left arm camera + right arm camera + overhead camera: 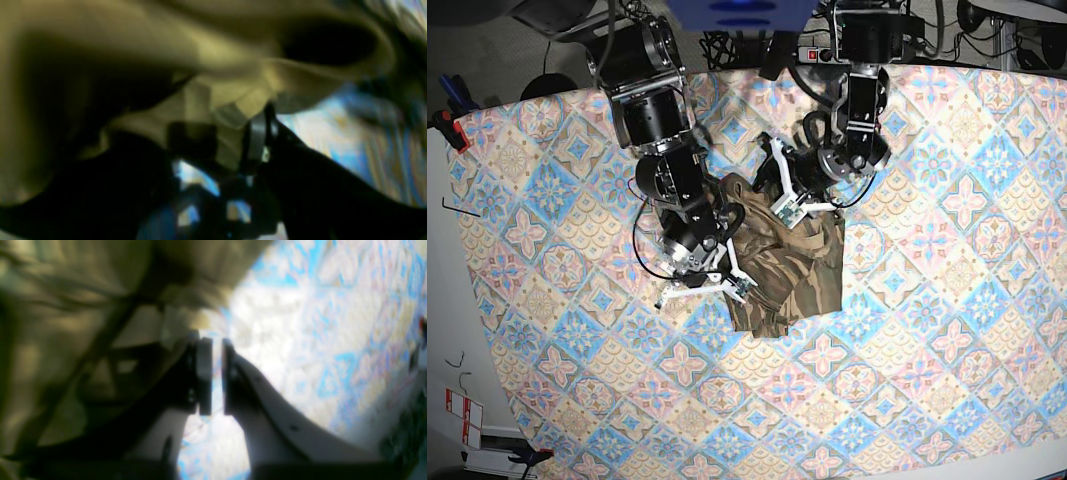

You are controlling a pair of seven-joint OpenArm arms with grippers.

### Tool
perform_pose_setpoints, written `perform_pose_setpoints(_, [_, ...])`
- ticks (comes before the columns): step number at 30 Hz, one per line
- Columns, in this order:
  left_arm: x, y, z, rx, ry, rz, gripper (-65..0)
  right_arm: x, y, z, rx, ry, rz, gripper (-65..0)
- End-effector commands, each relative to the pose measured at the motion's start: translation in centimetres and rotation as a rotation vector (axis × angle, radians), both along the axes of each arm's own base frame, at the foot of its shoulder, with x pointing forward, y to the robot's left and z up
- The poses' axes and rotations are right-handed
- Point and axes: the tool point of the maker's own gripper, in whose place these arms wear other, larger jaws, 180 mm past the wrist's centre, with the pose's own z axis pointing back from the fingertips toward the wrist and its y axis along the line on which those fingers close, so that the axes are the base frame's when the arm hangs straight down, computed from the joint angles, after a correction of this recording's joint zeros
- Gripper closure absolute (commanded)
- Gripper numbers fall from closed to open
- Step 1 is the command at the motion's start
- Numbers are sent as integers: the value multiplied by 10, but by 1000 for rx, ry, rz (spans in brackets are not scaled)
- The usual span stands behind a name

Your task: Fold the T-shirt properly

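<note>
T-shirt is bunched mid-tablecloth, between both arms. Left gripper is seen clamped on fabric fold. Right gripper is nearly shut, thin gap visible, nothing held. Judgement: fold should be carried across evenly, edges aligned before release.
</note>
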Motion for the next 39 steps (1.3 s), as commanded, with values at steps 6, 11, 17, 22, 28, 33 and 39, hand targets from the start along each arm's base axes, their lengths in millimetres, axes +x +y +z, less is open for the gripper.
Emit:
perform_pose_setpoints(6, [56,63,-2,135,7,151,-266,-46,-6,-24,-69,81,9,-42])
perform_pose_setpoints(11, [86,76,6,120,-4,188,-266,-77,1,-27,-155,69,111,-42])
perform_pose_setpoints(17, [94,84,21,140,-57,201,-264,-72,4,-11,-146,15,105,-42])
perform_pose_setpoints(22, [66,100,41,213,-145,201,-171,-52,-25,21,-111,-74,-29,-42])
perform_pose_setpoints(28, [33,112,61,246,-216,211,-94,-54,-52,46,-30,-136,-190,-42])
perform_pose_setpoints(33, [-2,93,80,128,-345,185,-22,-66,-82,66,110,-243,-439,-42])
perform_pose_setpoints(39, [-30,100,103,40,-446,261,-22,-104,-84,46,172,-196,-552,-42])
